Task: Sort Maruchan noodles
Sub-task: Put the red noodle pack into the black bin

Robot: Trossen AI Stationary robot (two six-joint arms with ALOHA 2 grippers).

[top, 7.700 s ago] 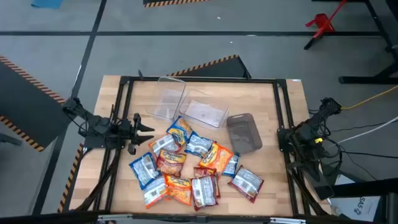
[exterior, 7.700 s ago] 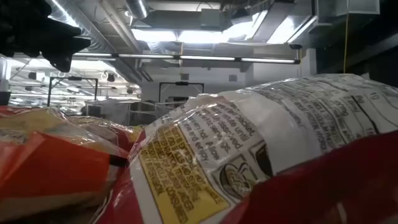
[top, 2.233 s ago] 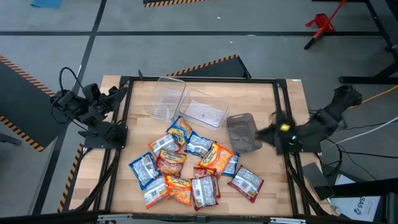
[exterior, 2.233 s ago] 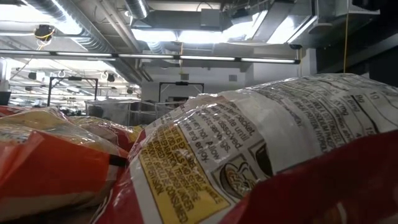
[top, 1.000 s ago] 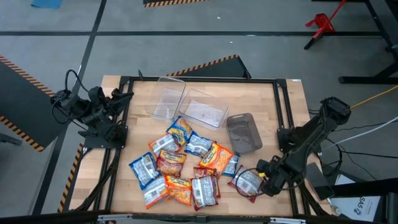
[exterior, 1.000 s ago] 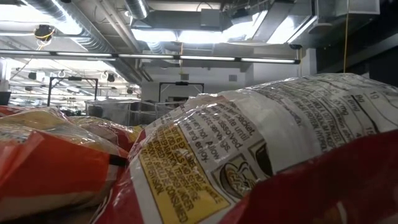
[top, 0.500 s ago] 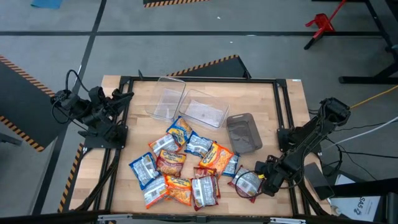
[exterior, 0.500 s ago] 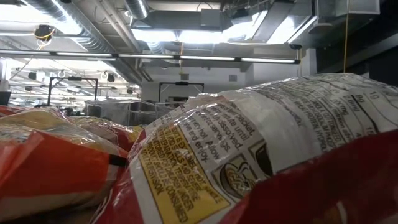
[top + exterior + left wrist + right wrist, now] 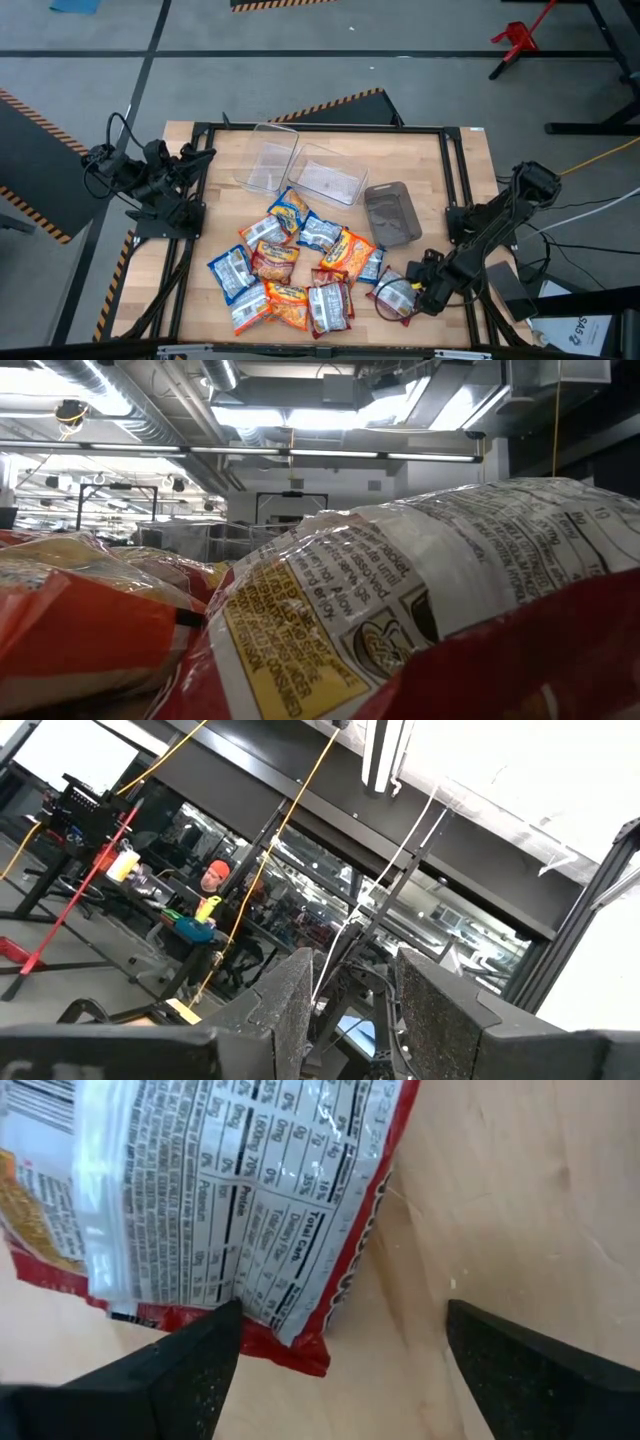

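Note:
The Maruchan noodles (image 9: 300,265) lie in a loose heap on the near half of the wooden table, blue-and-white, orange and red-brown packets overlapping. A red-brown packet (image 9: 392,290) lies flat at the heap's right end, label side up (image 9: 230,1190). My right gripper (image 9: 408,296) hangs open over that packet's corner, pointing down. One finger (image 9: 190,1365) stands over the red edge, the other (image 9: 540,1370) over bare wood. My left gripper (image 9: 350,1005), at the table's left edge, points up into the room with a gap between its fingers. My right gripper comes from above, pointing down, at the red-brown packet's corner (image 9: 300,1348). One finger overlaps the packet's red edge in the wrist view. Whether it touches the packet, I cannot tell. The packet lies flat on the table.
Two clear bins (image 9: 272,155) (image 9: 328,178) and a grey bin (image 9: 392,212) stand on the far half of the table. A black frame (image 9: 320,128) runs around the table. In the low view, packets (image 9: 400,610) fill the picture close up. Bare wood lies right of the heap.
My right gripper has crept toward the table's left edge, farther over the red-brown packet at the heap's right end, its fingers now open. The packets lie where they were.

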